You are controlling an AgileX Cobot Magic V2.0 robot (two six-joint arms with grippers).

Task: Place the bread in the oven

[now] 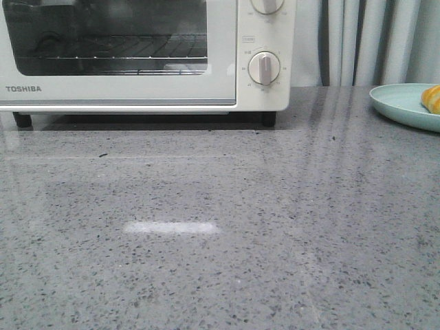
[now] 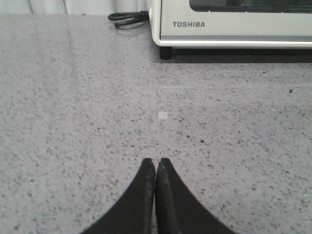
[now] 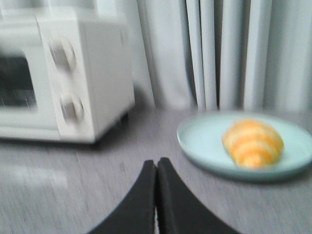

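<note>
The cream-white Toshiba oven (image 1: 137, 82) stands at the back left of the table with its glass door shut; it also shows in the left wrist view (image 2: 234, 27) and the right wrist view (image 3: 63, 78). The golden, cream-striped bread (image 3: 252, 144) lies on a pale green plate (image 3: 204, 141); in the front view only its edge (image 1: 432, 98) shows at the far right on the plate (image 1: 402, 103). My left gripper (image 2: 156, 162) is shut and empty over bare table, short of the oven. My right gripper (image 3: 156, 162) is shut and empty, short of the plate. Neither gripper shows in the front view.
A black power cord (image 2: 127, 18) lies coiled left of the oven. Grey-white curtains (image 1: 364, 41) hang behind the table. The speckled grey tabletop (image 1: 220, 227) stretches in front of the oven. The right wrist view is blurred.
</note>
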